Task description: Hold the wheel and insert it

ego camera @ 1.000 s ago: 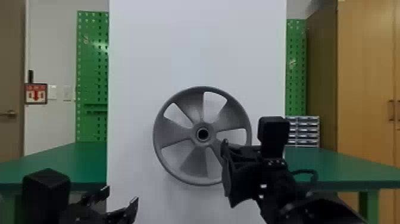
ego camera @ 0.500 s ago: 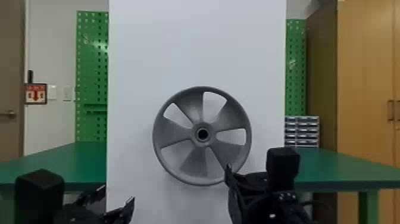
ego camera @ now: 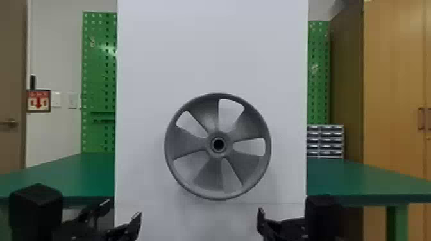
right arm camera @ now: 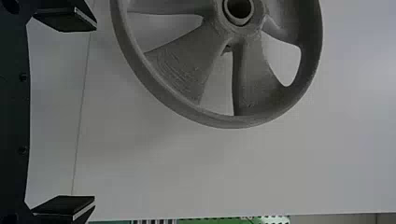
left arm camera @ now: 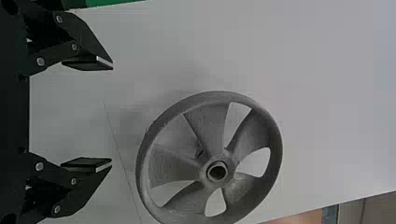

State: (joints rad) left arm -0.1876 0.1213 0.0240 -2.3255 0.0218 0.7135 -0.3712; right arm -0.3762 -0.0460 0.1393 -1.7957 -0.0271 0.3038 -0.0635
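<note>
Right tool (ego camera: 268,226) lowered below wheel (ego camera: 208,181) | released | left tool (ego camera: 123,208) released | printed sign (ego camera: 38,101) on wall (ego camera: 54,64)

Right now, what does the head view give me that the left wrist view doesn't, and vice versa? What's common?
Head view: the wheel's full circle, seen nearly face-on, plus the right arm, door handle and red arrow sign.

Left wrist view: a close look at the left gripper's facing pads, and the outer side of the wheel's rim at an angle, partly cut off.

Both: wheel with its hub, white panel behind it, left gripper open and clear of the wheel.
</note>
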